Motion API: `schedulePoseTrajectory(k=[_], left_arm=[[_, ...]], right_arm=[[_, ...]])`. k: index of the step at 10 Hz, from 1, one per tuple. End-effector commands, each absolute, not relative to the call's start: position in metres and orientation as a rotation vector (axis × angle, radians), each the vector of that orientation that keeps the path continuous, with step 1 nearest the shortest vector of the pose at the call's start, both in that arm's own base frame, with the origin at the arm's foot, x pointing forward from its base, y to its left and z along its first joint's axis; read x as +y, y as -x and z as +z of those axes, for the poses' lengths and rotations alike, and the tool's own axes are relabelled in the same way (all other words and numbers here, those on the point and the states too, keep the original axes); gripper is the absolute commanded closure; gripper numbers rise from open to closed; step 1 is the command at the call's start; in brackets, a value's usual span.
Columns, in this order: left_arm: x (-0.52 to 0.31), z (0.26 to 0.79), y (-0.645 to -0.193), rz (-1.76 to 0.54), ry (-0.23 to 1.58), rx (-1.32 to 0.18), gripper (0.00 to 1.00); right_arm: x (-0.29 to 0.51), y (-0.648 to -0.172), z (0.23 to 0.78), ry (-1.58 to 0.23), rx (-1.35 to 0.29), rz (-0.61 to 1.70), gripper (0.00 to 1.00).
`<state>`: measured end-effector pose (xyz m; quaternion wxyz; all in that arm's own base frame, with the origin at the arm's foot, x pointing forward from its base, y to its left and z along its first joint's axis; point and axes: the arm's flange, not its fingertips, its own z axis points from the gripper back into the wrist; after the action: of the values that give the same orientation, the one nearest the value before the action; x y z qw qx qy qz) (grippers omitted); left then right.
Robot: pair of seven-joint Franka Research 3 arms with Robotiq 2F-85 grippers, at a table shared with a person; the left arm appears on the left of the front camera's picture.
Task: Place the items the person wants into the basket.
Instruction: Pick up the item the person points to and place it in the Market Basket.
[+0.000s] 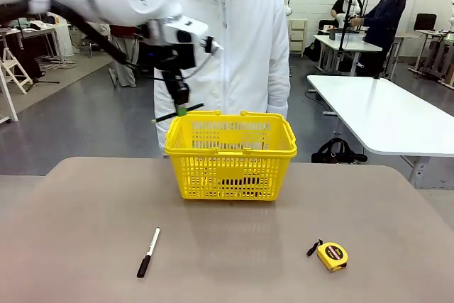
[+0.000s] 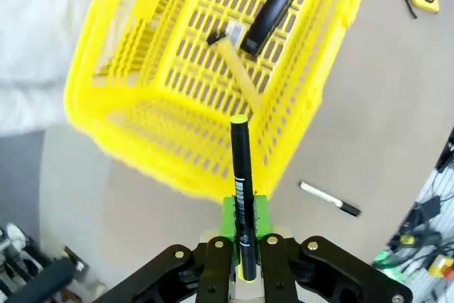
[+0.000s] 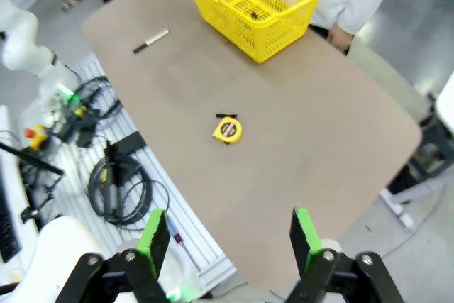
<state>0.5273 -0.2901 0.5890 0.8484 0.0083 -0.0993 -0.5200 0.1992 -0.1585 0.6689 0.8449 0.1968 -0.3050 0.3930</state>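
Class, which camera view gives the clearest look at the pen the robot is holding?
The left wrist view: the black pen stands large, clamped in the left hand above the basket, yellow tip up. The front view shows the pen as a thin dark stick beside the basket's rim. In the right wrist view I cannot make it out.

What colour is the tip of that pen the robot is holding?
Yellow, on a slim black pen; it shows best in the left wrist view.

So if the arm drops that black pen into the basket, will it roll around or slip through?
The pen looks round and smooth, so it would probably roll on the basket floor. The floor slots look narrower than it, so slipping through seems unlikely.
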Motion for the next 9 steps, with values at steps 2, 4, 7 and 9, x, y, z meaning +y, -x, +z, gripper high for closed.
schedulePoseTrajectory(k=[2, 4, 7, 9], left_arm=[[-0.35, 0.573, -0.579, -1.281, -0.117, -0.148, 0.89], [-0.372, 0.544, -0.588, -1.366, -0.103, -0.113, 0.89], [-0.377, 0.505, -0.595, -1.385, -0.058, -0.045, 0.89], [-0.375, 0.487, -0.594, -1.379, -0.037, -0.011, 0.89]], right_arm=[[-0.158, -0.2, 0.669, -0.443, -0.659, 0.85, 0.11], [-0.158, -0.2, 0.669, -0.443, -0.659, 0.85, 0.11], [-0.158, -0.2, 0.669, -0.443, -0.659, 0.85, 0.11], [-0.158, -0.2, 0.669, -0.443, -0.659, 0.85, 0.11]])
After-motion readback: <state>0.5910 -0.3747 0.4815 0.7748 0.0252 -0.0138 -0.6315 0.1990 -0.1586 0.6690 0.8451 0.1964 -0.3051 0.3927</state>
